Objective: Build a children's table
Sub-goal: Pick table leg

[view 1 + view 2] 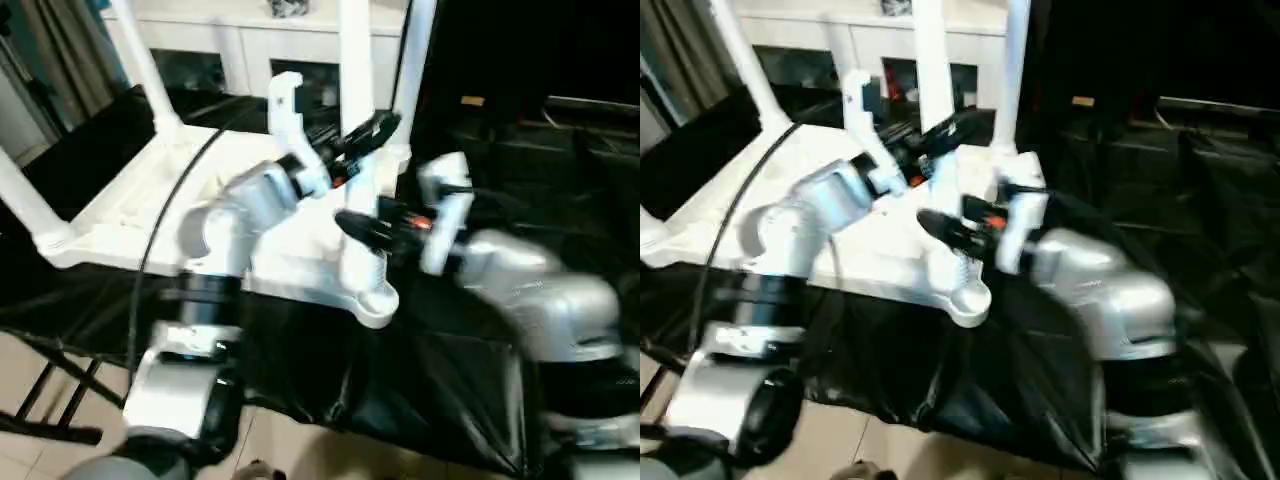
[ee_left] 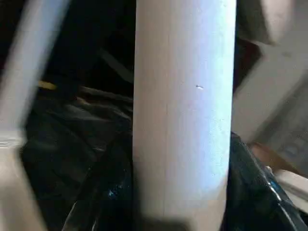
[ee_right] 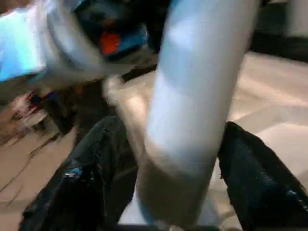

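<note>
The tabletop lies upside down on the black desk, legs already standing in three corners. The fourth leg rises over the near corner socket. The left claw is clenched round that leg higher up. The right claw straddles it just above the socket, its fingers either side; whether they still press I cannot tell. This looks like seating the last leg; next probably comes a fresh grip with the right claw.

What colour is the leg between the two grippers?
White; the leg shows best in the left wrist view.
</note>
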